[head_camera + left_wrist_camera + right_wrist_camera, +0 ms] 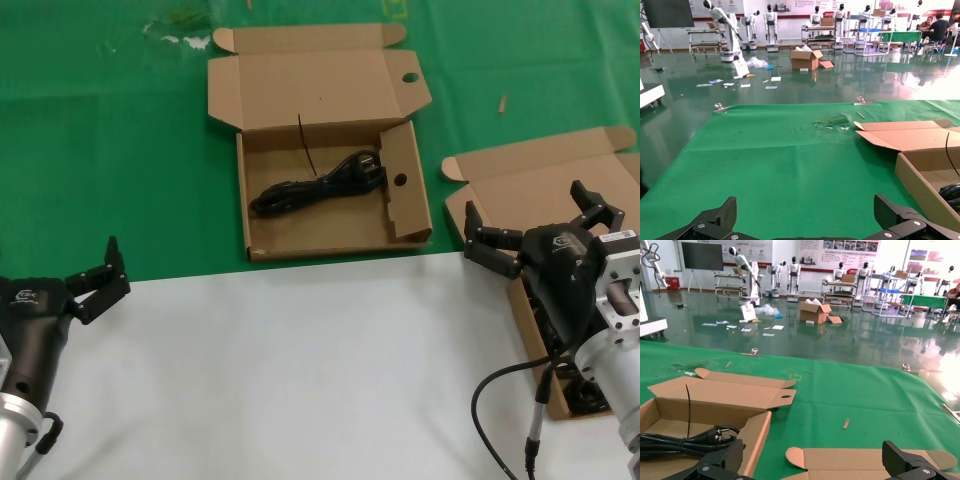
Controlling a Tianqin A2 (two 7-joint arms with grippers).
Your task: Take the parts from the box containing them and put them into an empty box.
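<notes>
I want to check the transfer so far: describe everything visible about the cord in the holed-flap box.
The cord is black, gathered into a long bundle bound near its middle by a thin black tie whose end sticks up. Its plug end points toward the holed side flap. It lies diagonally on the floor of the box, alone there, no gripper touching it.

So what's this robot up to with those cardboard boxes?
It is moving power cords from one box to another. One black cord already lies in the box with holed flaps on the green cloth. The right gripper, open and holding nothing, hovers over the other box at the right, mostly hidden by the arm. The left gripper waits open at the near left.
</notes>
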